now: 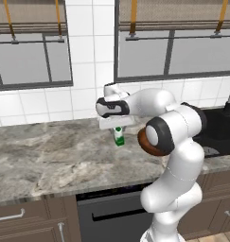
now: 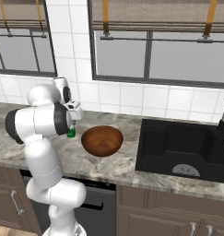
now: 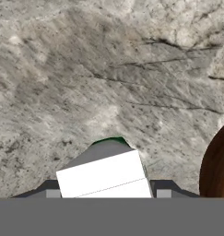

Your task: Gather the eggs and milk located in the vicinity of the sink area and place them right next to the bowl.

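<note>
My gripper [image 1: 117, 127] is shut on the milk [image 1: 119, 137], a small white carton with a green base, held upright at the counter's surface just left of the bowl [image 1: 145, 142]. In the hand view the milk [image 3: 104, 174] sits between the two fingertips of the gripper [image 3: 107, 192], and the bowl [image 3: 218, 166] shows as a brown curve at the right edge. From the right base view, the wide brown bowl [image 2: 102, 140] stands on the counter with the milk [image 2: 71, 133] close to its left, half hidden by my arm. The eggs are out of view.
The black sink [image 2: 178, 143] lies recessed to the right of the bowl, with a slim faucet [image 2: 223, 117] at its far side. The grey marble counter [image 1: 50, 156] stretches left. A tiled wall and windows stand behind; a dishwasher front [image 1: 116, 217] is below.
</note>
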